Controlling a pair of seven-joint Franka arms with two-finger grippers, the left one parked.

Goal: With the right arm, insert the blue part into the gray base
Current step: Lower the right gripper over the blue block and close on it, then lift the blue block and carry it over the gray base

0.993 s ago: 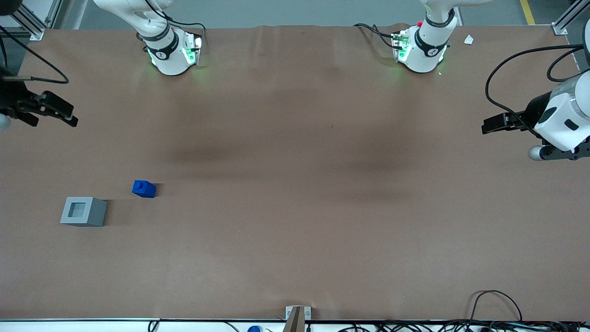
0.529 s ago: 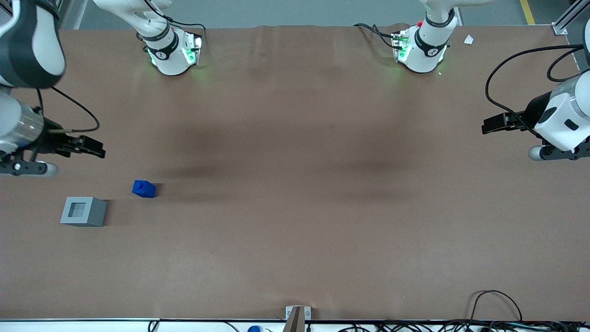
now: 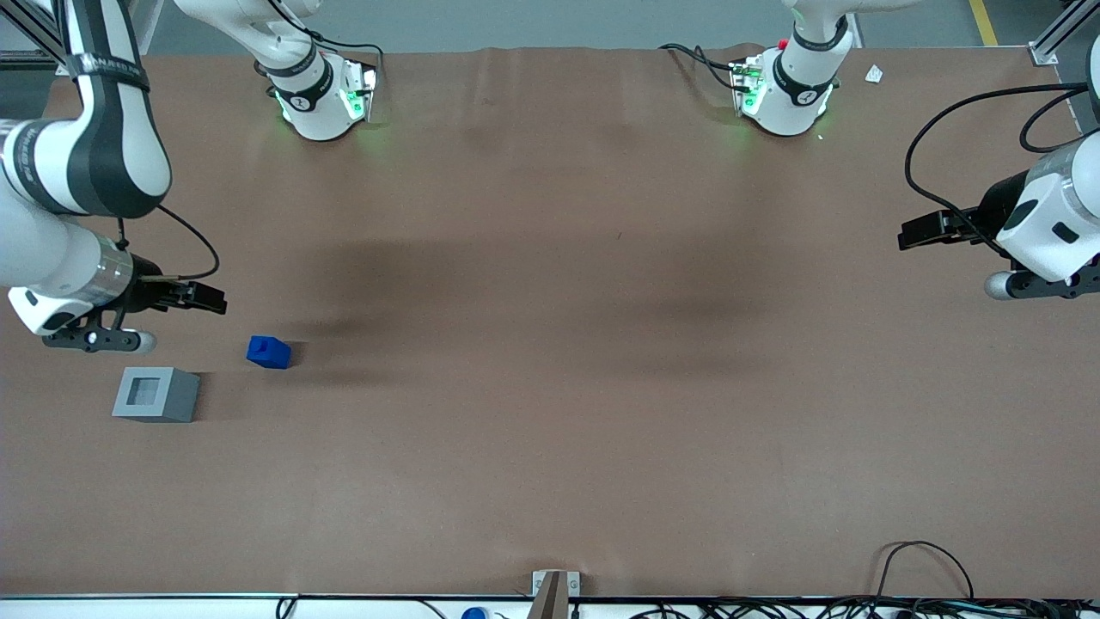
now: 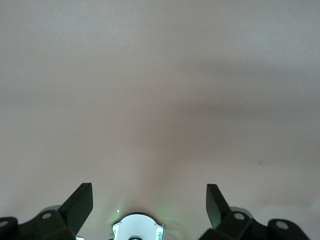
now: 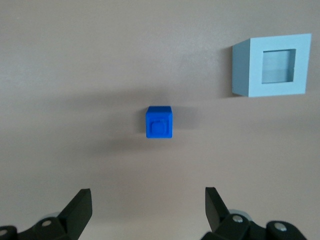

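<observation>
In your front view, start at the lower left of the frame: the gray base (image 3: 155, 394) sits on the brown desk (image 3: 550, 447), its square recess facing up and holding nothing. A little farther from the camera, and a short way toward the frame's middle, you have the blue part (image 3: 268, 352), resting on the desk near the base but clearly apart from it, with a stud showing on its upper face.

Farther up the left side of the frame, the right arm (image 3: 82, 163) reaches in from the upper left corner, its silver wrist ring low and the slim black pincer (image 3: 210, 300) pointing toward the frame's middle. The pincer hangs above the desk, farther from the camera than the blue part, near it but touching neither block.

In your right wrist view, the blue part (image 5: 159, 122) lies at the frame's centre, stud facing the lens, and the gray base (image 5: 270, 65) sits in the upper right, its recess open and bare. The two black fingers (image 5: 79, 211) stand wide apart at the bottom edge, so the pincer (image 5: 148, 212) is released and grasps nothing; the blue part lines up with the gap between them.
</observation>
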